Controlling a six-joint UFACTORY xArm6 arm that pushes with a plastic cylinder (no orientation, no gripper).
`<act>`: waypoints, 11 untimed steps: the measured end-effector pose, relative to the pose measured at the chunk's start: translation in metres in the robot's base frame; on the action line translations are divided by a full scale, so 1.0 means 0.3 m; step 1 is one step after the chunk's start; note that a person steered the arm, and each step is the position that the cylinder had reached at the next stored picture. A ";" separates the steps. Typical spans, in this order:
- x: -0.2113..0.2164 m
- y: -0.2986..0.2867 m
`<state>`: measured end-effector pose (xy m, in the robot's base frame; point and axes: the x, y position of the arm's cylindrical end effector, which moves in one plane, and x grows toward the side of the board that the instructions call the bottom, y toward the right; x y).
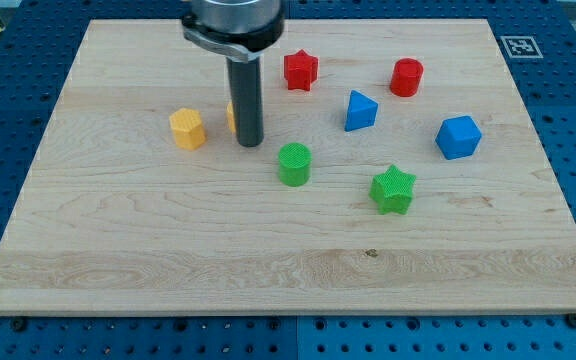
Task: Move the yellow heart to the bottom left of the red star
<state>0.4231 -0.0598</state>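
The red star (301,70) sits near the view's top, middle of the wooden board (118,250). The yellow heart (231,115) is mostly hidden behind my rod; only a sliver of yellow shows at the rod's left edge. It lies below and left of the red star. My tip (250,142) rests on the board, right in front of the yellow heart, touching or nearly touching it. A yellow hexagon block (187,129) sits to the tip's left.
A green cylinder (294,164) lies just below right of the tip. A green star (393,189) is further right. A blue triangular block (360,110), a blue cube (458,137) and a red cylinder (406,77) stand on the right half.
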 end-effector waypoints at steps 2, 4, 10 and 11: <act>-0.001 -0.029; -0.058 -0.029; -0.149 -0.018; -0.142 -0.030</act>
